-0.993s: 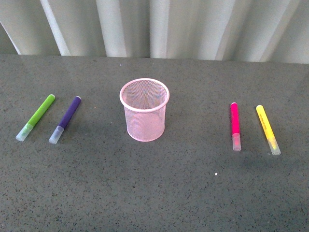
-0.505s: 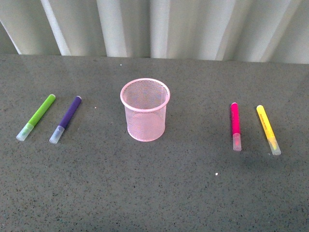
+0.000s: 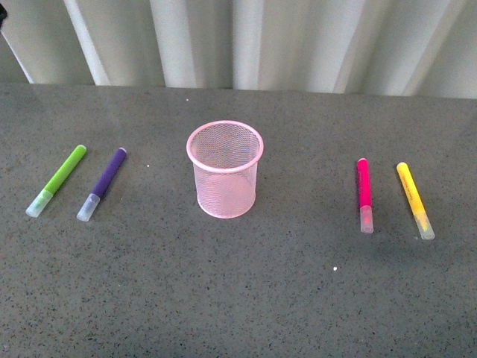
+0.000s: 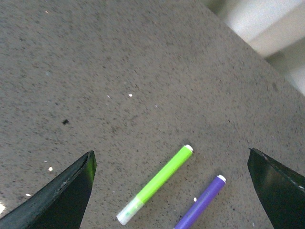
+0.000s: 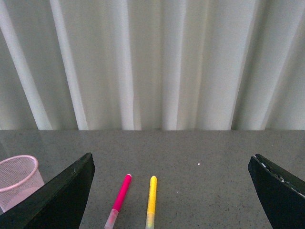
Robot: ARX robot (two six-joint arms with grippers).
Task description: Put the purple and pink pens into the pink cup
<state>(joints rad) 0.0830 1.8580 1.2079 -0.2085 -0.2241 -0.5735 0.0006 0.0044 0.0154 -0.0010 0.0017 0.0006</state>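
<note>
Two pincers, both wide open, both empty. Left pincer (image 4: 170, 152) hangs over the table (image 3: 238, 298) with nothing between its fingers but bare surface and two markers below. Right pincer (image 5: 171, 156) is just as wide and looks along the table toward the white pleated backdrop (image 3: 298, 45). Only a small dark bit of my left arm shows in the front view, at the top left corner.

Under my left: green marker (image 4: 157, 183), and just beside it the purple pen (image 4: 200, 202), roughly parallel, not touching. In the front view the purple pen (image 3: 102, 184) lies toward the left edge, frosted cap pointing at the near edge, with the green marker (image 3: 57, 180) between it and that edge. Under my right: pink pen (image 5: 120, 196), with the yellow marker (image 5: 151, 200) alongside it. In the front view the pink pen (image 3: 364, 195) lies toward the right edge and the yellow marker (image 3: 414, 200) is closer to that edge. The pink cup (image 3: 223, 190) stands upright mid-table, well apart from both pairs and looking empty; its rim shows at the side of the right wrist view (image 5: 16, 179).

Step, as I judge it: approach, nothing gripped yet.
- Left: centre on purple, not green, which now sits more central.
- Set the fingers across the barrel, one going down into the gap between the markers.
- Grip mid-barrel so the pen tips upright cleanly.
- Right: same for pink, with one finger in the gap to yellow.
- Release from above the rim; the mesh cup looks light and a knock could tip it.
</note>
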